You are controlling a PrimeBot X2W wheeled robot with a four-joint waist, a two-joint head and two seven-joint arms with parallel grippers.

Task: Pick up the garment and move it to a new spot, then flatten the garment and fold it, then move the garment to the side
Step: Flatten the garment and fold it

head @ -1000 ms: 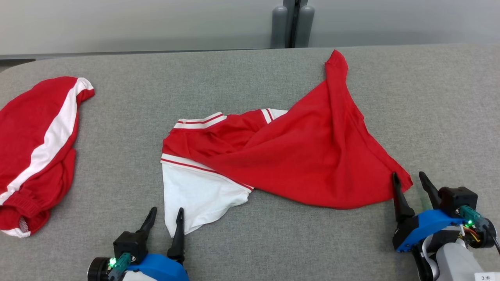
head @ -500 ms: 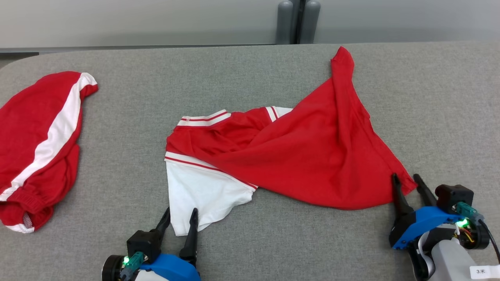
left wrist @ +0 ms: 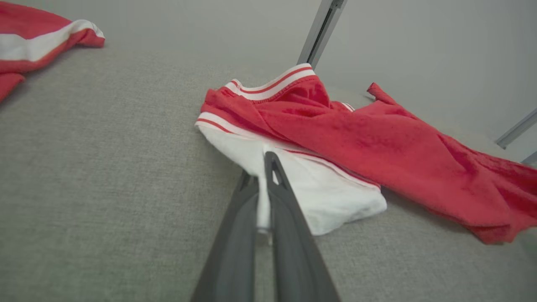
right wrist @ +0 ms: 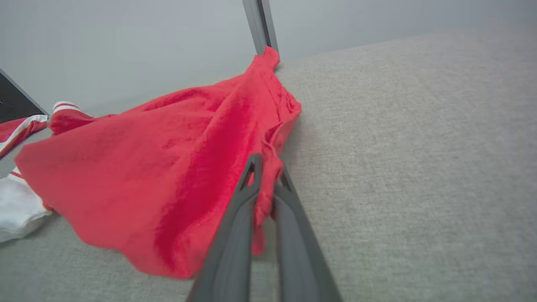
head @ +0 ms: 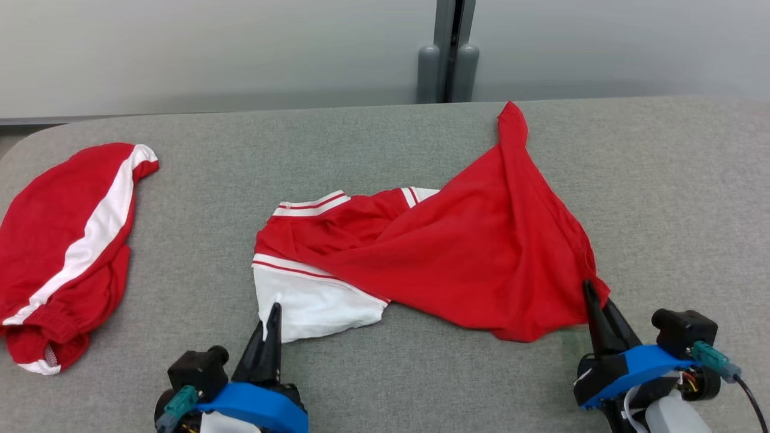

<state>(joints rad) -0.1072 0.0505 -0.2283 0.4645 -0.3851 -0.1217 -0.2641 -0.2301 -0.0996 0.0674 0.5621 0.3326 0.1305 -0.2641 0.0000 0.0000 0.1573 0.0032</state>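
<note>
You are looking at the grey table [head: 662, 180] with the shirt [head: 469, 258] lying crumpled on it, its red body spreading to the right and its white panel pointing toward the robot. The shorts [head: 54, 240] are lying well to the left of the shirt, apart from it. A second ago both claws were standing spread, each straddling an edge of the shirt. Now both are pressing together on cloth. Your left gripper [head: 275, 310] is pinching the near tip of the shirt's white panel, and the left wrist view is showing a strip of white caught in its grip. Your right gripper [head: 592, 294] is clamping the shirt's near right red corner, which is bunching up where it was lying flat before. The head camera is tilting differently too, so the whole scene is sitting lower in its view.
</note>
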